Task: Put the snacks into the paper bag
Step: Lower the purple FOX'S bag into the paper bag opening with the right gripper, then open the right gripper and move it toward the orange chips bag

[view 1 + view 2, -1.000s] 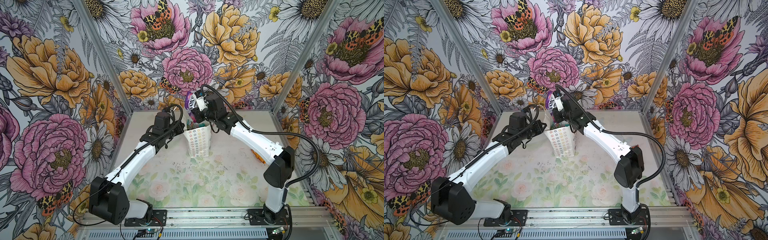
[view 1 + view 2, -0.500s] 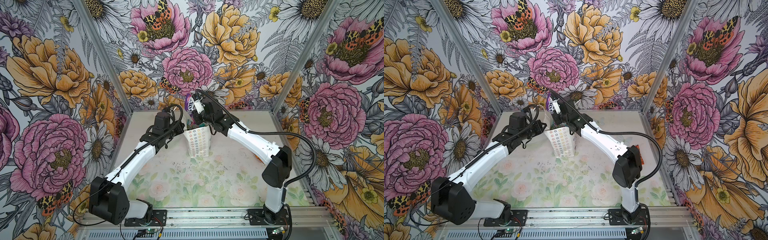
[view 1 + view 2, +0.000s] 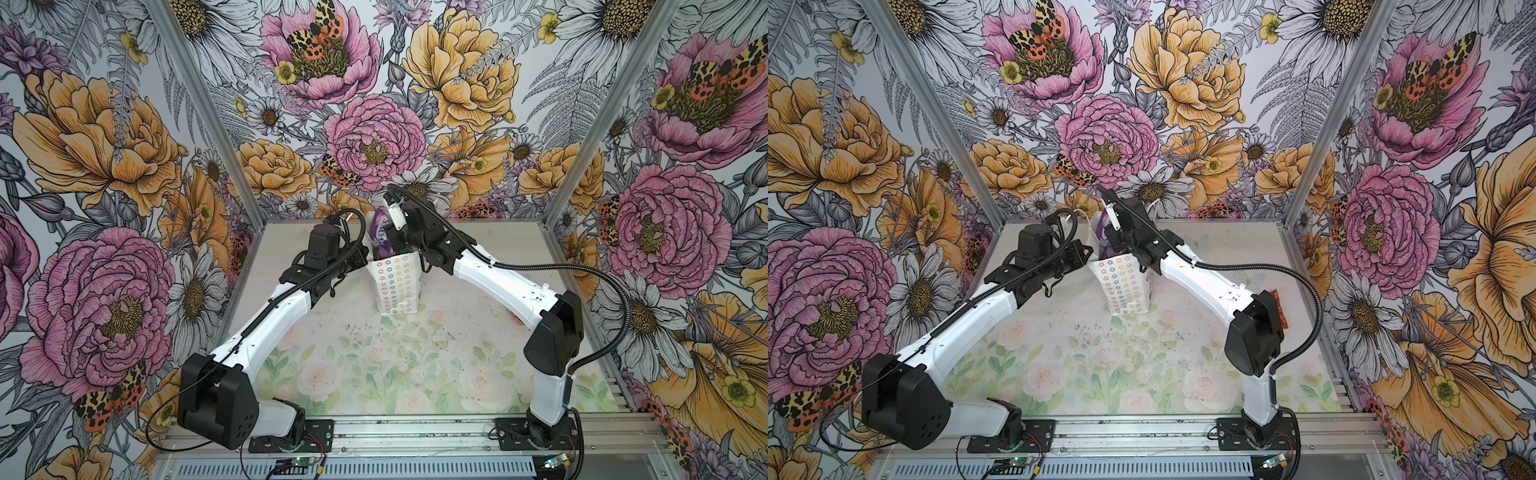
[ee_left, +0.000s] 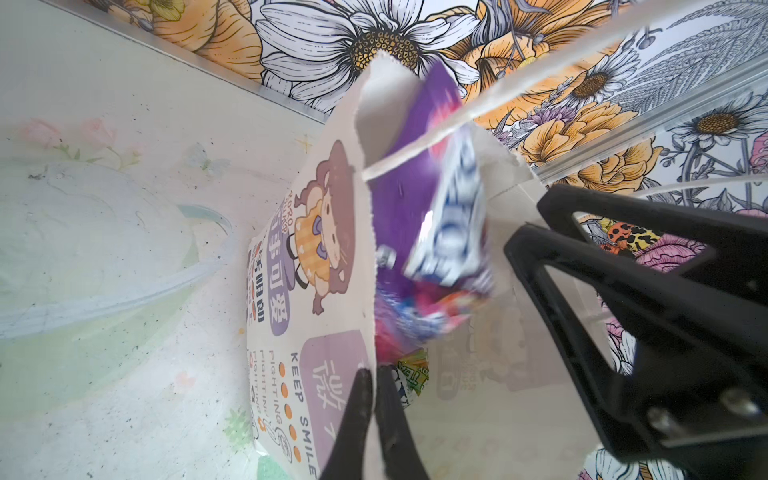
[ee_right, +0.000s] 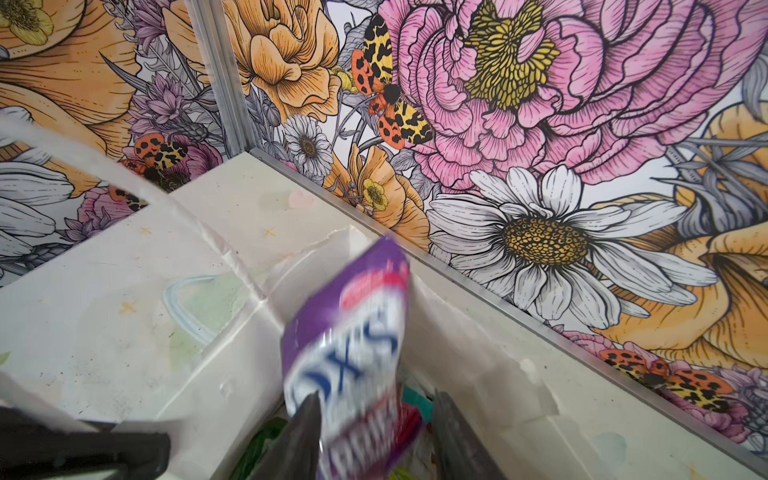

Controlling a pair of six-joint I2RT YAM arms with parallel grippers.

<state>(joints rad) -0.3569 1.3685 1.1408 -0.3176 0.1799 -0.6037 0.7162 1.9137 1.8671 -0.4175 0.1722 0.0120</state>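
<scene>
We see the paper bag (image 3: 397,286) standing upright on the table (image 3: 374,386), toward the back wall (image 3: 374,137), with its flower-printed side facing the top views. The left claw (image 4: 372,376) is closed on the bag's left side wall at the rim, one finger outside the cartoon-printed side and one inside, pinching the paper.

A purple packet (image 5: 349,340) sits in the bag's mouth, its lower part inside and its upper end above the rim. It is blurred in both wrist views. The right claw (image 5: 376,401) hangs over the mouth with its jaws parted on either side of the packet. A gap shows between the packet and one finger, so we read this claw as open and not gripping.

Deeper in the bag we make out a green packet (image 5: 262,444) and a teal packet (image 5: 417,400). How many more lie beneath them we cannot tell.

A white string handle (image 4: 419,143) crosses the mouth in front of the purple packet in the left wrist view.

Well apart from the bag, an orange packet (image 3: 1280,311) lies on the table near the right side wall. It is partly hidden behind the elbow of the right arm (image 3: 1252,328).
</scene>
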